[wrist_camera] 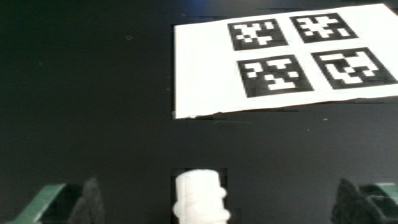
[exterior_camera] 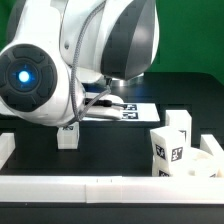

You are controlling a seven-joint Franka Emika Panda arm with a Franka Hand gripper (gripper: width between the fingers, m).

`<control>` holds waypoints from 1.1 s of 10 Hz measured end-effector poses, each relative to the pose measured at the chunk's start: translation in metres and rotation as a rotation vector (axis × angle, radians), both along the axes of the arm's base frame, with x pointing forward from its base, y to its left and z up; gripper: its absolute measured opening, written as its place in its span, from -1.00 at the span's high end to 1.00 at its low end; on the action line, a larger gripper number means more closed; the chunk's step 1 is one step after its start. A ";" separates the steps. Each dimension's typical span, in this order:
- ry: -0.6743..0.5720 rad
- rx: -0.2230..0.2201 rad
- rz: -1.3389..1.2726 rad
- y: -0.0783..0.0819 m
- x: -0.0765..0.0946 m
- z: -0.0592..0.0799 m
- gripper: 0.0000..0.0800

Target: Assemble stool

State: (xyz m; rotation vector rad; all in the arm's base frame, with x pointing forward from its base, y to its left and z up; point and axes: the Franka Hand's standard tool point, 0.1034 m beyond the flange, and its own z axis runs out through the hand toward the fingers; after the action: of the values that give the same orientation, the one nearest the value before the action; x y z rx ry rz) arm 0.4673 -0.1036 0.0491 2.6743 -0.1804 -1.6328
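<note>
The gripper [wrist_camera: 205, 200] hangs with jaws wide apart over a white leg [wrist_camera: 201, 197], near the marker board [wrist_camera: 294, 60] mid-desk. If it were poorly centred, one finger could push it aside. The seat [exterior_camera: 188, 158] waits by the front rail.

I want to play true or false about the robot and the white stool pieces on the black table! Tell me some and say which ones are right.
1. The marker board shows four square tags. True.
2. The pincer is squeezing a leg. False: its fingers stand wide apart, touching nothing.
3. A white leg lies between the fingers in the wrist view. True.
4. The table is red. False: it is black.
5. The round seat sits at the exterior view's right. True.
</note>
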 end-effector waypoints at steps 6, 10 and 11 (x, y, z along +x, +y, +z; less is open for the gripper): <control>-0.020 -0.037 0.012 -0.002 0.004 -0.003 -0.62; -0.002 0.029 0.087 0.017 -0.012 0.047 -0.62; -0.042 0.052 0.091 0.014 -0.006 0.061 -0.62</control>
State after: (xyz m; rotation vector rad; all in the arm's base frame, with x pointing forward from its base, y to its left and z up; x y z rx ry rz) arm 0.4611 -0.0899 0.1100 2.7113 -0.0161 -1.5785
